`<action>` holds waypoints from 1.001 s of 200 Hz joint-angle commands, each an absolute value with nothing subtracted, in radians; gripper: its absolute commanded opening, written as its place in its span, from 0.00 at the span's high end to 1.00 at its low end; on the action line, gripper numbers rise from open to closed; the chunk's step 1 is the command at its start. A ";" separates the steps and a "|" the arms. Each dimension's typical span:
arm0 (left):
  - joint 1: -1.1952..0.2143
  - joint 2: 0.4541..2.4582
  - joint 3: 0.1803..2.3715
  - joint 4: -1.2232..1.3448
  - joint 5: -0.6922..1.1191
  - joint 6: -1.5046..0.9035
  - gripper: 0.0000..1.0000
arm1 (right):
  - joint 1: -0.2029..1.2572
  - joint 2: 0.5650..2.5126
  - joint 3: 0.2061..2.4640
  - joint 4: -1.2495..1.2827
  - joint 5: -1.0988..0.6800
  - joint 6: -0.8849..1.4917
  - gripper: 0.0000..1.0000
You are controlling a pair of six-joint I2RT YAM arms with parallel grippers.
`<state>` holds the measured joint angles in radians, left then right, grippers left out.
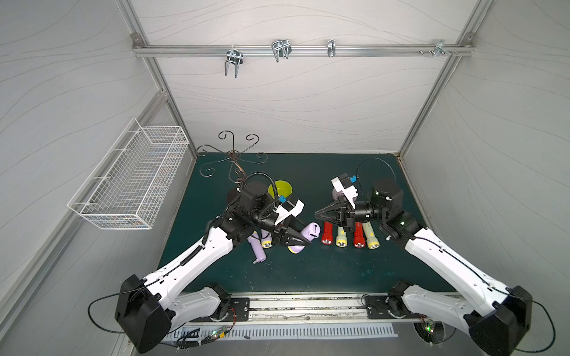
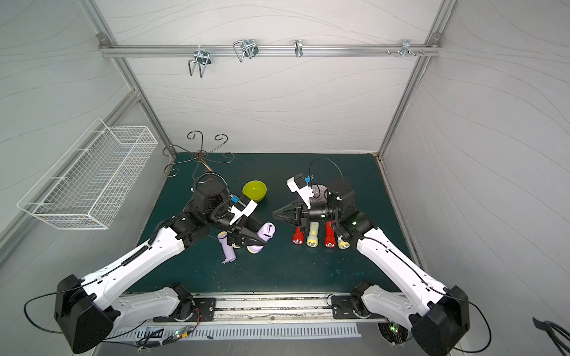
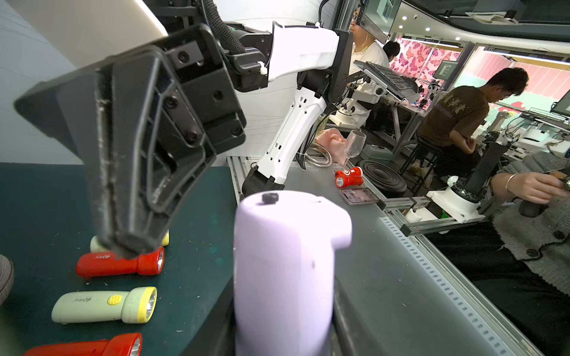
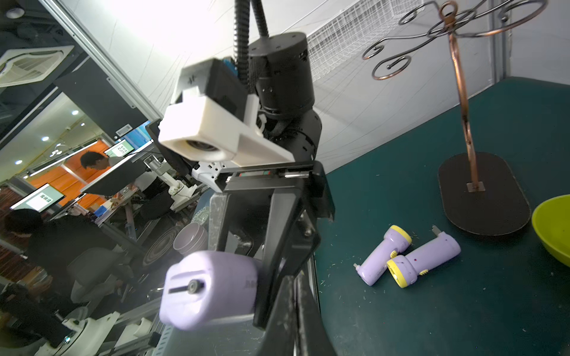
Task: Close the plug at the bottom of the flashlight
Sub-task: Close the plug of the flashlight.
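There are seven flashlights on the green table (image 1: 308, 271), three purple, two red and two cream. The reds (image 1: 327, 234) (image 1: 358, 237) and creams (image 1: 340, 239) (image 1: 371, 237) lie side by side in a row, alternating, partly under the right arm. Two of the purple ones (image 4: 382, 259) (image 4: 425, 255) lie touching each other, each with a small prong sticking out of its bottom end. Behind them are one green bowl (image 2: 254, 191) and one curly metal stand (image 4: 462, 108). A single wire basket (image 1: 129, 182) hangs on the side wall.

The left pincer (image 1: 305, 242) is clamped on the third purple flashlight (image 1: 310, 232), near the middle of the table between the two groups. It is tilted so that its bottom end faces up toward the other arm. On that bottom face a black knob (image 4: 193, 286) sits in a dark slot. I can't make out whether the lamp end touches the table.

The right pincer (image 1: 317, 213) has its fingers pressed together with nothing between them. It points at the held flashlight from just beside it, not touching.
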<state>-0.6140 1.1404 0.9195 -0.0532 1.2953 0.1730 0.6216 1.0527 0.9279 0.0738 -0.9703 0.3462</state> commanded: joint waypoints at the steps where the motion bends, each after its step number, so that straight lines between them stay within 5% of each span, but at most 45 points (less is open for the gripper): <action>1: -0.607 1.135 0.969 -0.002 1.330 0.202 1.00 | 0.618 1.037 0.999 0.099 -0.999 0.357 0.87; 17: -0.607 1.141 0.971 -0.004 1.324 0.203 1.00 | 0.620 1.029 1.021 0.086 -1.015 0.364 0.79; 36: -0.606 1.146 0.974 -0.016 1.306 0.210 1.00 | 0.644 1.016 1.033 0.049 -1.028 0.345 0.54; 50: -0.602 1.147 0.976 -0.027 1.287 0.216 1.00 | 0.695 1.012 1.053 -0.032 -1.011 0.276 0.49; 110: -0.570 1.150 0.985 -0.007 1.247 0.205 1.00 | 0.776 1.035 1.057 -0.143 -0.925 0.164 0.48; 200: -0.536 1.153 0.983 0.002 1.272 0.210 1.00 | 0.651 1.094 1.073 -0.064 -0.964 0.205 0.49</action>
<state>-0.5488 1.1519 0.9321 -0.0521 1.2385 0.1841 0.6678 1.0695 1.0595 -0.0864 -0.9428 0.1917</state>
